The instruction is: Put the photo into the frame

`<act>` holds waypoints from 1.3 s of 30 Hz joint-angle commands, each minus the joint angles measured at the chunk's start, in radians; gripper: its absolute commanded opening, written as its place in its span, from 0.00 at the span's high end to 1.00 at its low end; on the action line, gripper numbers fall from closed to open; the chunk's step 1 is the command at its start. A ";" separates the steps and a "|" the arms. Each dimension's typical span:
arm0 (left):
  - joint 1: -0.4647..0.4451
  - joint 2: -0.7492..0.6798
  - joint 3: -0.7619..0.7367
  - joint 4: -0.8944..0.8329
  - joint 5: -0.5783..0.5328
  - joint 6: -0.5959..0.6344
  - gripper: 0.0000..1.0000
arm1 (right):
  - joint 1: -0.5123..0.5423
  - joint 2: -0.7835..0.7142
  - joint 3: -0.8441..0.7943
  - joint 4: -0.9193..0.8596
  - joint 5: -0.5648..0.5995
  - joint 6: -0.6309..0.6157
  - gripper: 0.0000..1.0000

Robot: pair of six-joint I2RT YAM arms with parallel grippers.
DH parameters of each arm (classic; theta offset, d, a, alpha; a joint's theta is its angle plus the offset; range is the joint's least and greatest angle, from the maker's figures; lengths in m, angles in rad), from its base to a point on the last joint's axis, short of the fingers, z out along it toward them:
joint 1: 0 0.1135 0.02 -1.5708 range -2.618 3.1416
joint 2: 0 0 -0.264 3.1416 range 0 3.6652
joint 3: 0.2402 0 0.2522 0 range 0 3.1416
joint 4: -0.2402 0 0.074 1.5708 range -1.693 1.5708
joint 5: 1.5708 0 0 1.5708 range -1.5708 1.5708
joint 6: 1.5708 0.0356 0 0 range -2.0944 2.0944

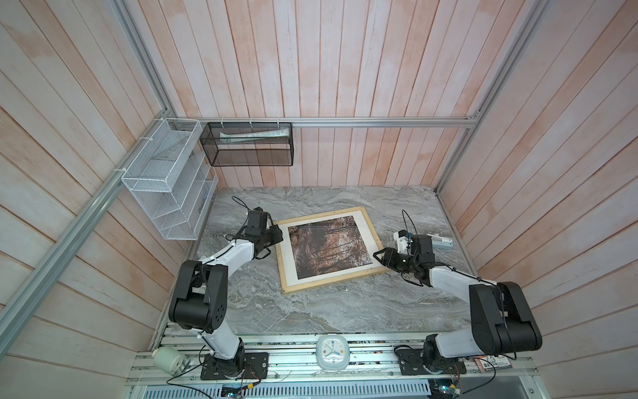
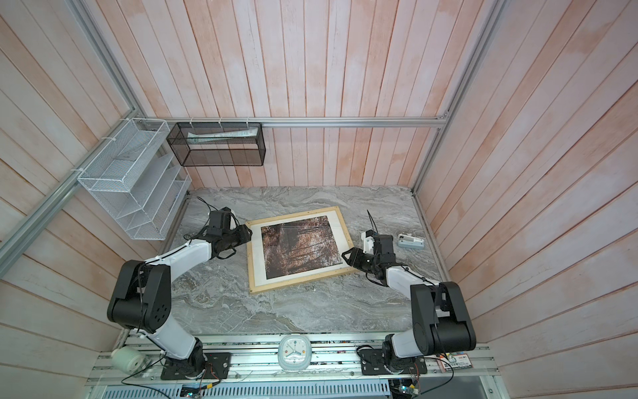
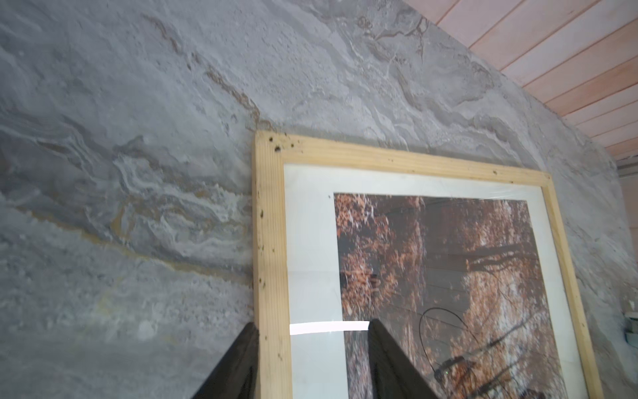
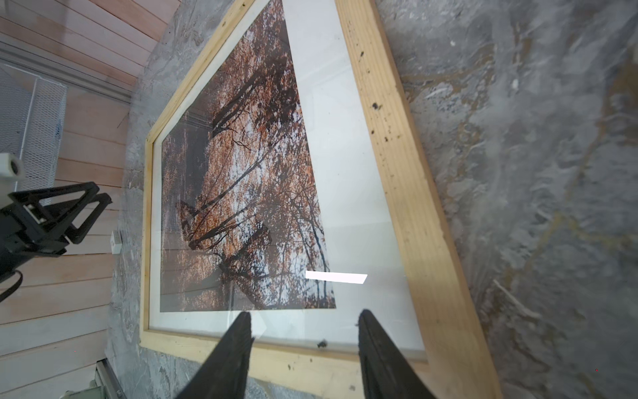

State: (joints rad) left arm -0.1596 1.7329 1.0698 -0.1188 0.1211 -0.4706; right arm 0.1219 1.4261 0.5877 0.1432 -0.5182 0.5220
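Note:
The frame (image 1: 335, 282) (image 2: 303, 282) of pale wood lies flat on the marble table, turned slightly askew. The photo (image 1: 328, 247) (image 2: 298, 247), an autumn forest print, sits inside it with a white mat (image 1: 367, 238) around it and reflections over the surface. My left gripper (image 1: 277, 235) (image 3: 314, 324) is open at the frame's far-left corner. One finger is outside the wood strip (image 3: 271, 241) and the other is over the photo (image 3: 431, 276). My right gripper (image 1: 378, 257) (image 4: 306, 313) is open over the near-right corner, above the mat and strip (image 4: 397, 172), holding nothing.
A small white device (image 1: 440, 241) lies right of the right gripper. On the walls hang a white mesh rack (image 1: 169, 179) at the back left and a black mesh basket (image 1: 248, 145). A clock (image 1: 332, 352) and a white cylinder (image 1: 169, 359) sit on the front rail.

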 commanded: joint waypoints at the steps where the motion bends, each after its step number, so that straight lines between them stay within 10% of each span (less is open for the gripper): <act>1: 0.025 0.099 0.106 -0.002 0.009 0.057 0.48 | 0.002 -0.053 0.014 -0.094 0.043 -0.046 0.49; 18: 0.066 0.427 0.435 0.064 0.082 0.108 0.49 | 0.171 -0.175 -0.253 0.092 -0.001 0.140 0.48; 39: 0.056 0.531 0.529 -0.071 0.161 0.044 0.54 | 0.180 0.031 -0.105 0.011 0.053 0.027 0.48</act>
State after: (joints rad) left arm -0.0990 2.2444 1.5837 -0.1108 0.2802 -0.4118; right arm 0.3023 1.4296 0.4530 0.1894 -0.4892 0.5880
